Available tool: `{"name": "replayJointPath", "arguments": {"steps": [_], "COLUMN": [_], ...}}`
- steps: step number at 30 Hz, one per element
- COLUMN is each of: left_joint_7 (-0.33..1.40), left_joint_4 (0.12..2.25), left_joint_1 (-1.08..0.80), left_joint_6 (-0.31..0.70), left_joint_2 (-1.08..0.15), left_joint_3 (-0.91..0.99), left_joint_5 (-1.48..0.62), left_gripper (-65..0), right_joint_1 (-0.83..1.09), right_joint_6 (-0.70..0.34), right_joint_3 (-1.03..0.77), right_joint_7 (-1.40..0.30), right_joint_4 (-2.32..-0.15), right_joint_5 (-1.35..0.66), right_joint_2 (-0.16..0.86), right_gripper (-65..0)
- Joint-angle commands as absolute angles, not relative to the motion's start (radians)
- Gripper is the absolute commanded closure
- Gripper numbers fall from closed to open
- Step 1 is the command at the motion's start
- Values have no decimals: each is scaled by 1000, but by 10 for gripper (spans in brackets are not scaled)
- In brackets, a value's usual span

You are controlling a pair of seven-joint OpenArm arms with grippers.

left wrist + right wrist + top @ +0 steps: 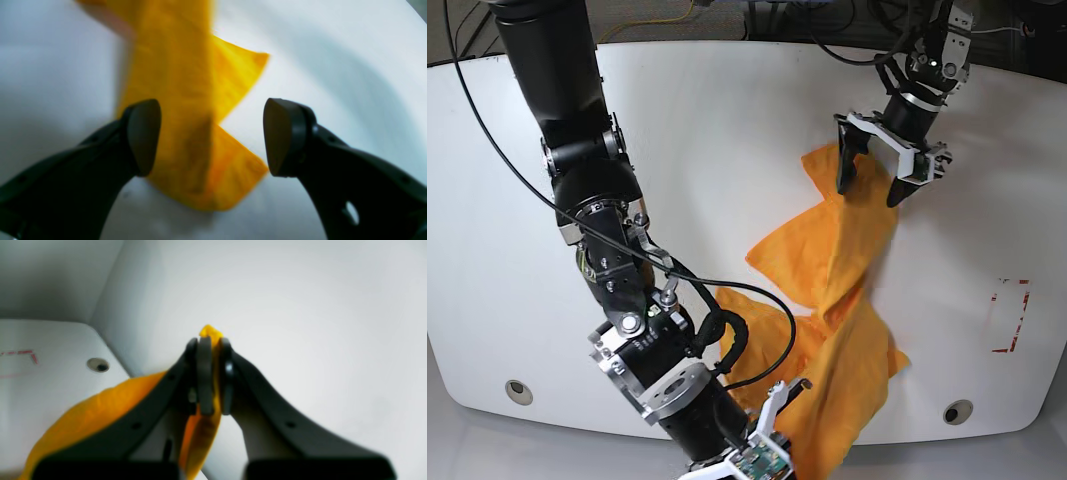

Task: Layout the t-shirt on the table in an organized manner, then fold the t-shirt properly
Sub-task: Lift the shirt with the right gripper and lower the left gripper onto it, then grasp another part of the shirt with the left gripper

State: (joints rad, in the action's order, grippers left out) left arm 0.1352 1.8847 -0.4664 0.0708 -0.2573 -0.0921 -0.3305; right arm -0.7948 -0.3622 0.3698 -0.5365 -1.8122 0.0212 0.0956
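Orange-yellow cloth t-shirt (862, 225) stretches lengthwise over the glossy white bench (717, 120), between the arms: one end lies under the partly open left gripper (212, 138); the right gripper (211, 373) pinches the raised opposite end.

Orange-yellow t-shirt (857, 235), rumpled and elongated, partly lying on glossy white table (702, 130), one end lifted

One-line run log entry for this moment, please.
right gripper: shut on orange-yellow cloth t-shirt | left gripper: open, over its far end | t-shirt: bunched, unfolded | glossy white table: beneath
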Motion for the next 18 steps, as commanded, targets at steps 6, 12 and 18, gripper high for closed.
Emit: {"name": "replayJointPath", "arguments": {"steps": [6,12,18], "left_joint_7": [120,120,119], "left_joint_4": [1894,1834,1750], "left_joint_1": [-495,-493,-470], "left_joint_6": [73,79,81], "left_joint_2": [-205,-203,-199], "left_joint_3": [5,4,-30], "left_joint_5": [-331,-334,-335], "left_gripper": [-446,-446,-446], "right_joint_1": [-834,-834,-835], "right_joint_6": [-341,-341,-341], "right_joint_3": [343,341,341], "right_joint_7": [-509,-509,-509], "right_joint_4": [-1830,-1830,-1831], "right_joint_5": [22,22,24], "right_joint_2": [99,101,101], "right_gripper": [-6,-6,-6]}}
